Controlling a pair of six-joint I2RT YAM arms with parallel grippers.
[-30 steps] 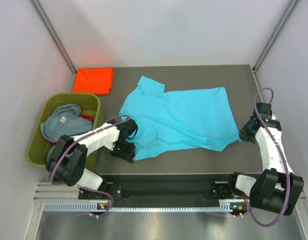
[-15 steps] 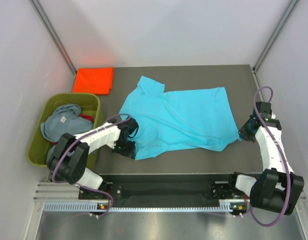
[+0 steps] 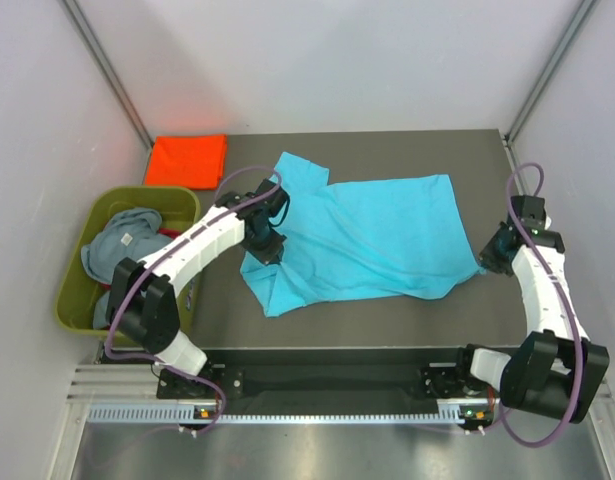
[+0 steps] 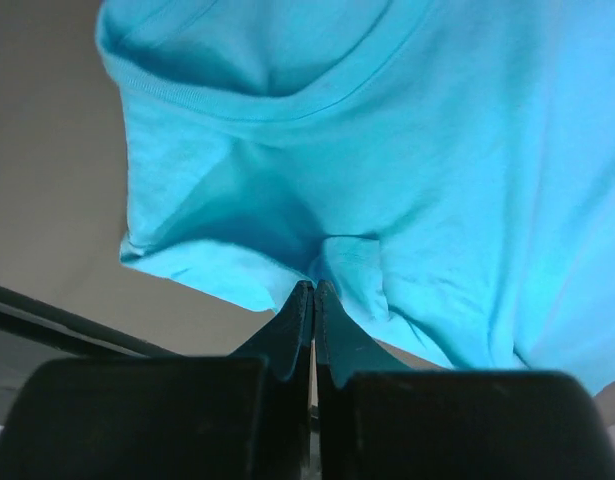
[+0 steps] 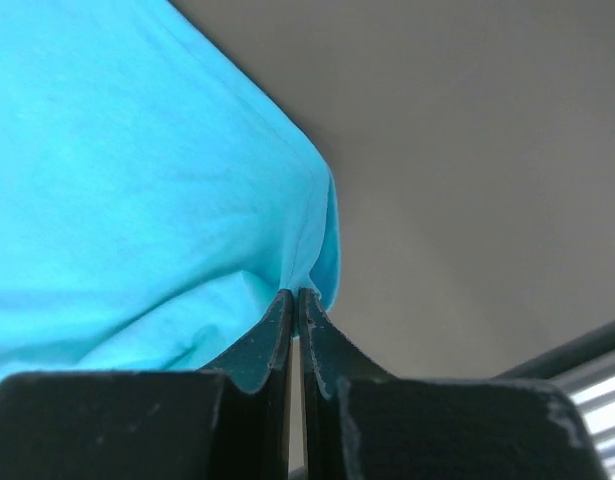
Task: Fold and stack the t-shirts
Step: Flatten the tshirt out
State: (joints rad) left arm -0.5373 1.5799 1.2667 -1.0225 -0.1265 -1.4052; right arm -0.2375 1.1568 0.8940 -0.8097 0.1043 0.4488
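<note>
Turquoise t-shirt (image 3: pixel 377 235): spread across the middle of the dark table (image 3: pixel 407 325), neck end toward the left, hem toward the right, one short sleeve pointing at the far edge. Mostly flat with soft creases; lifted and bunched on the left side where gripped, with the near-left part lying in a loose flap on the surface.

Left gripper (image 3: pixel 270 250): reaching over the shirt's left side, jaws pressed together with a fold of the turquoise cloth pinched between the tips. From the left wrist camera, black fingertips (image 4: pixel 314 290) meeting on a small tuck of fabric (image 4: pixel 467 150) just below the ribbed neckband, cloth hanging in folds around the pinch, bare table showing to the left.

Right gripper (image 3: pixel 487 262): at the shirt's near-right corner, close to the table's right edge, jaws likewise pressed together and pinching the hem. From the right wrist camera, tips (image 5: pixel 294 297) closed on the very corner of the cloth (image 5: pixel 117 180), fabric drawn into a small peak there, grey table beyond.

Orange-red t-shirt (image 3: pixel 187 160): folded into a neat rectangle at the far-left corner of the table, well apart from the turquoise one.

Olive-green tub (image 3: pixel 75 290): on the table at its left edge, holding a crumpled grey-blue t-shirt (image 3: pixel 122 240) with a sliver of a red t-shirt (image 3: pixel 169 234) showing beside it.
</note>
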